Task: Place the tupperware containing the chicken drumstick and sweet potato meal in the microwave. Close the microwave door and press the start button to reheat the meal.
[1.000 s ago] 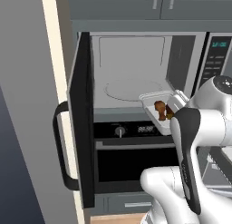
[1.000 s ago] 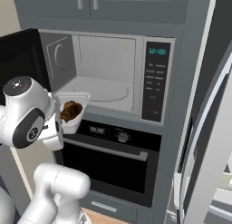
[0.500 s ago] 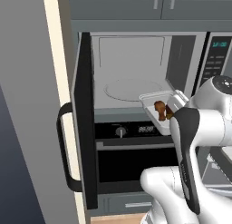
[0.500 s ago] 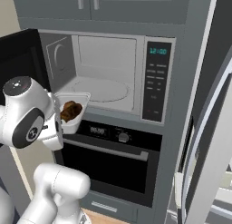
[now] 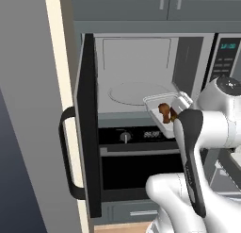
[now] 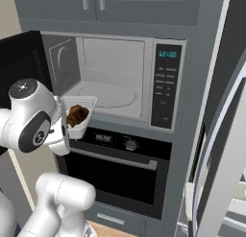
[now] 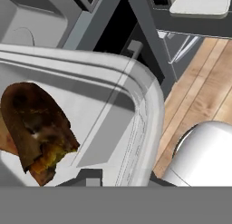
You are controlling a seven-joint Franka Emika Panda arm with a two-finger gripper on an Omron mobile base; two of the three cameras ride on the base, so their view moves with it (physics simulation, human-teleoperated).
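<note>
The clear tupperware (image 5: 157,104) (image 6: 80,117) (image 7: 136,105) hangs level just in front of the lower right of the microwave's (image 5: 141,57) (image 6: 144,63) open mouth. Brown chicken and sweet potato (image 5: 165,112) (image 6: 76,115) (image 7: 36,128) lie inside it. My gripper (image 7: 90,180) is shut on the container's near rim, and the arm hides most of the hand in both base views. The microwave door (image 5: 89,128) (image 6: 19,58) stands swung wide open to the left, its black bar handle (image 5: 66,156) facing outward. A glass turntable (image 5: 129,93) (image 6: 108,94) lies bare inside the cavity.
The black control panel with cyan digits (image 6: 167,82) (image 5: 225,57) is right of the cavity. Below sits the oven with knobs (image 5: 136,135) (image 6: 120,145). A tall cabinet side (image 5: 28,109) stands left, the fridge (image 6: 221,135) right. Wood floor (image 7: 199,96) lies beneath.
</note>
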